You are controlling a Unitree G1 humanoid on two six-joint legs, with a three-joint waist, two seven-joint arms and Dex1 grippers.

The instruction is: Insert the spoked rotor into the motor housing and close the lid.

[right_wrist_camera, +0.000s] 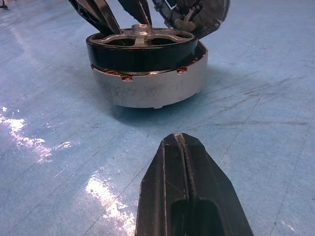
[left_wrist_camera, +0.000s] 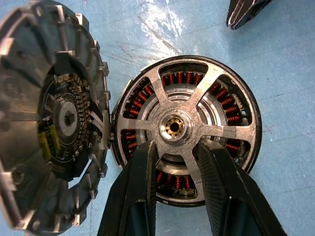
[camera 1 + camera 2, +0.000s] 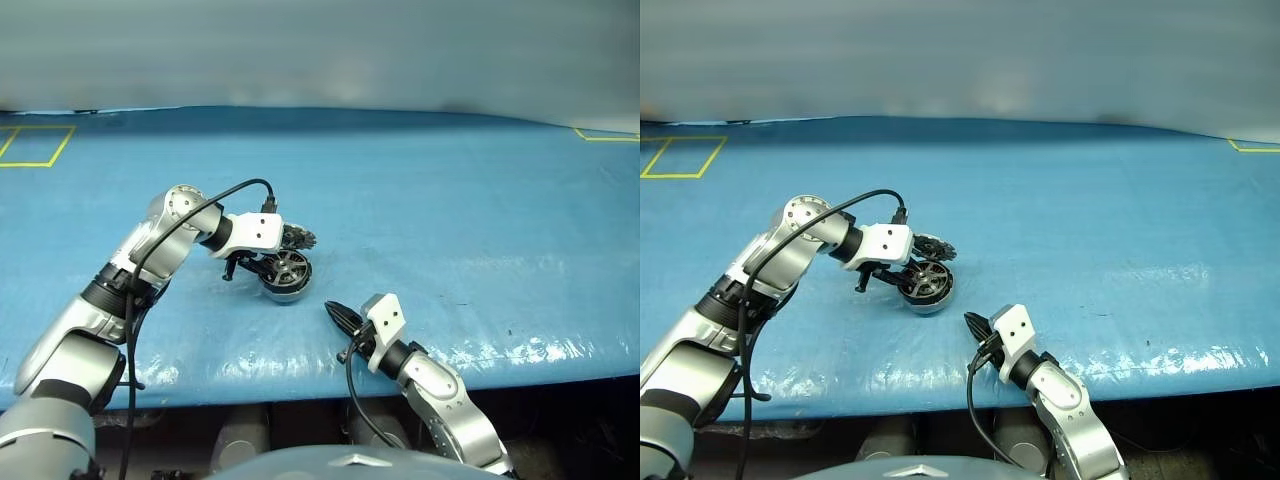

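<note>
**A:** What was the left gripper [image 2: 176, 169] doing over the motor?

**B:** Its two black fingers [image 2: 140, 182] stood partly apart, one on each side of a silver spoke of the spoked rotor [image 2: 189, 129], just below the hub. I judged they were there to steady or press the wheel, since it sat on top of the motor housing [image 1: 150, 88] but not fully down: in the right wrist view the dark rim stood proud of the grey can, with copper windings showing in the gap.

**A:** So was it clamped on the spoke?

**B:** I couldn't tell. The fingers flanked it closely, yet whether they pinched it wasn't clear.

**A:** And the lid [image 2: 47, 123]?

**B:** Swung open, standing up beside the housing at its hinged edge, dark inner face toward the rotor. It probably had to stay back until the rotor was seated.

**A:** The right gripper [image 3: 340, 315]?

**B:** Fingers pressed together, holding nothing, hovering low over the blue table [image 3: 450, 200] near the front edge, apart from the housing and pointing toward it. It looked parked out of the way.
</note>
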